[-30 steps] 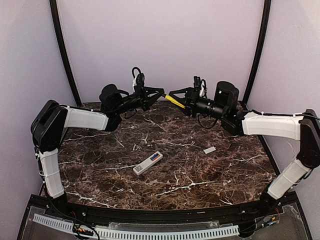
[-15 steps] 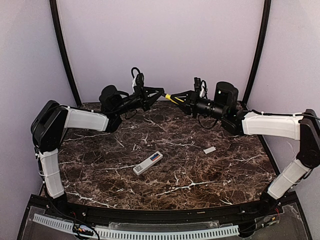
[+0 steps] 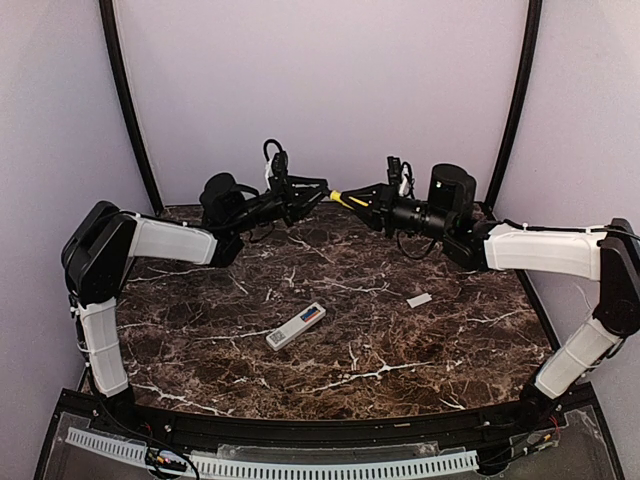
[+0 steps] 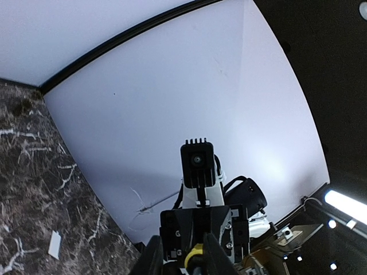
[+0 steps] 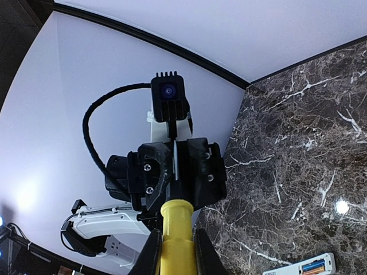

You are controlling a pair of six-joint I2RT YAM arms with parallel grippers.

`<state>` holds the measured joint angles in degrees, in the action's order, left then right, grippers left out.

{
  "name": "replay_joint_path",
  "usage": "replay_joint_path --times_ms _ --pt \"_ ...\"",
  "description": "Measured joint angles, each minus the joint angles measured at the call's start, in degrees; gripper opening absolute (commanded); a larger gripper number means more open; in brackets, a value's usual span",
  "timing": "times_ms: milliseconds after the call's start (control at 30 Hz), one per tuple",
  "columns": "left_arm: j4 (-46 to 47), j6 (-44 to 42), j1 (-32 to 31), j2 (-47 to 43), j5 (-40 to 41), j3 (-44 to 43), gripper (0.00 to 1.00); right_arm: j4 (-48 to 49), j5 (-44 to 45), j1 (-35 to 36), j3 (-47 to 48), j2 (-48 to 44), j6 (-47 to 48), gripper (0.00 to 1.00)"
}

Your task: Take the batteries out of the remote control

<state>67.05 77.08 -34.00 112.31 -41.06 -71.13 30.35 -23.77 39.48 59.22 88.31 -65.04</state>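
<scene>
- The remote (image 3: 296, 326) lies flat on the table (image 3: 400, 380), just left of the middle of the top view. It is turned slantwise.
- Its upper right end is open. The two batteries (image 3: 312, 315) sit there side by side, one orange and one blue.
- I think the remote is light and hard. It would likely slide on the smooth stone if pushed, so pinch it across its long sides, near the closed end.
- The batteries look tiny, round and smooth. They are probably light and hard to pinch, and they may roll away once out. It seems best to lift one end of a battery first, then take it round its middle.
- A small white cover (image 3: 419, 299) lies on its own to the right, well away from the remote.
- Far back, high over the table, the right gripper (image 3: 360, 197) is clamped on the yellow handle of a screwdriver (image 5: 175, 229).
- The left gripper (image 3: 318, 187) faces it at the tool's tip. Its fingers are near together, but I cannot tell if they hold the tip.
</scene>
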Motion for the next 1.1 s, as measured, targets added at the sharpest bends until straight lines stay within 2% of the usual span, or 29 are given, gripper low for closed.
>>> replay_joint_path --times_ms 33,200,500,633,767,800,900,1000,1100 --pt "-0.72 -0.90 0.02 -0.04 0.07 0.35 0.35 -0.42 0.00 0.00 -0.04 -0.02 0.04 0.00" --pt "-3.87 -3.32 0.02 -0.79 -0.07 2.51 0.50 -4.24 0.72 0.00 -0.13 -0.48 1.53 0.00" --pt "-4.20 -5.77 2.05 -3.69 -0.31 9.51 0.64 -11.78 3.93 0.00 -1.95 -4.87 5.11 0.00" --pt "-9.14 -9.62 3.06 -6.45 -0.15 12.66 0.77 -15.78 5.99 0.00 -2.08 -5.97 6.95 0.00" --pt "-22.53 -18.86 3.37 -11.82 2.45 14.12 0.97 -19.47 8.28 0.00 -2.27 -7.21 8.92 0.00" --pt "-27.10 -22.08 3.37 -13.70 3.82 14.08 0.98 -20.20 8.68 0.00 -2.38 -7.52 9.33 0.00" --pt "-42.21 -32.26 3.34 -19.30 10.95 12.63 0.98 -21.62 9.40 -0.28 -2.89 -8.31 10.43 0.00" --pt "-53.46 -40.37 3.76 -24.17 19.02 11.04 0.98 -22.27 9.46 -0.59 -3.39 -8.46 11.19 0.00" --pt "-62.20 -47.32 4.57 -27.87 25.70 9.97 0.91 -23.19 9.44 -1.14 -4.02 -8.59 11.72 0.00"
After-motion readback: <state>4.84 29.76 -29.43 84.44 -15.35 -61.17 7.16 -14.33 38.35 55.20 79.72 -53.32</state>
